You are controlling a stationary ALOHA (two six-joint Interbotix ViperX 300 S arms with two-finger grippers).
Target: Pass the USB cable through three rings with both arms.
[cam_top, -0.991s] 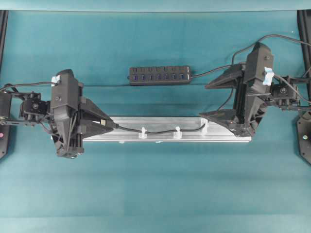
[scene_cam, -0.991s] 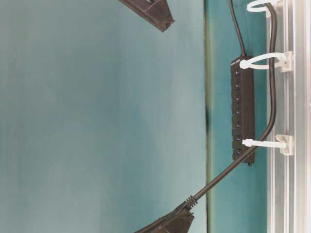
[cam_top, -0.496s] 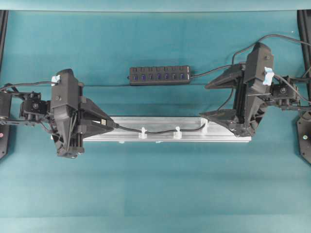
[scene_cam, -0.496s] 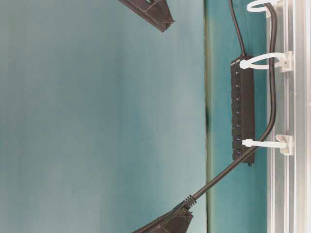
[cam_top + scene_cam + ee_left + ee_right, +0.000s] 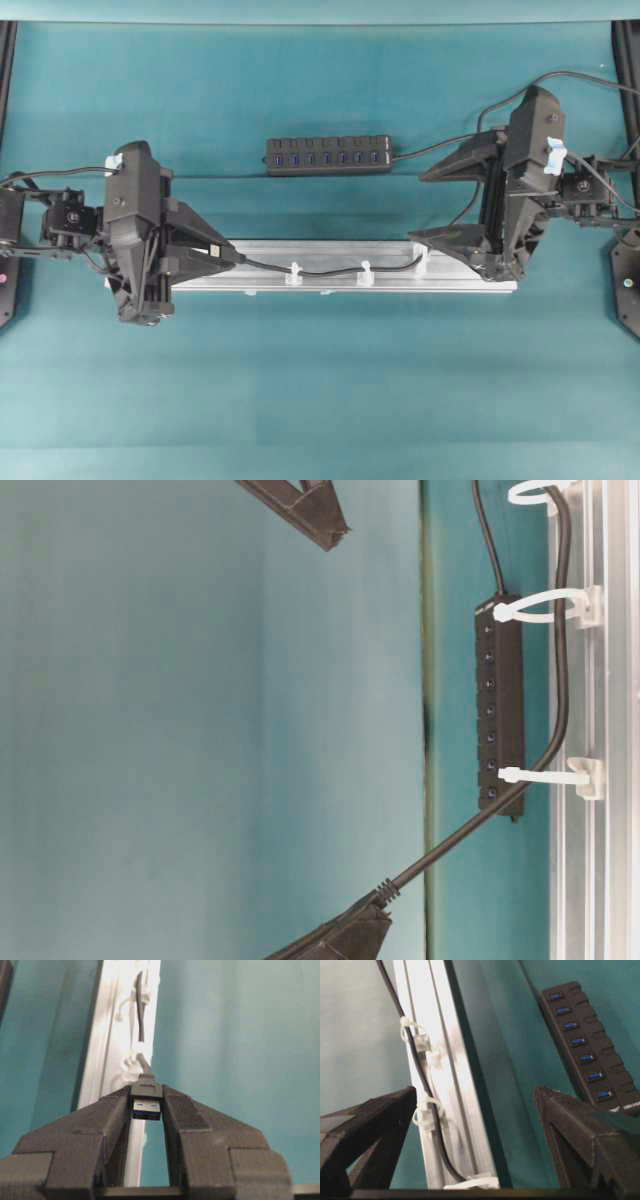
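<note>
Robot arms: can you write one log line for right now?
left gripper: shut on USB cable plug | cable: through three rings | right gripper: open, empty

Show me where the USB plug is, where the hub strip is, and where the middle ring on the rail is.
USB plug (image 5: pixel 146 1103), left wrist view, on its blue-tongued open face between the left gripper's fingers.
Hub strip (image 5: pixel 329 156), overhead view, on the middle of its port row.
Middle ring (image 5: pixel 365 272), overhead view, on the white loop over the cable.
</note>
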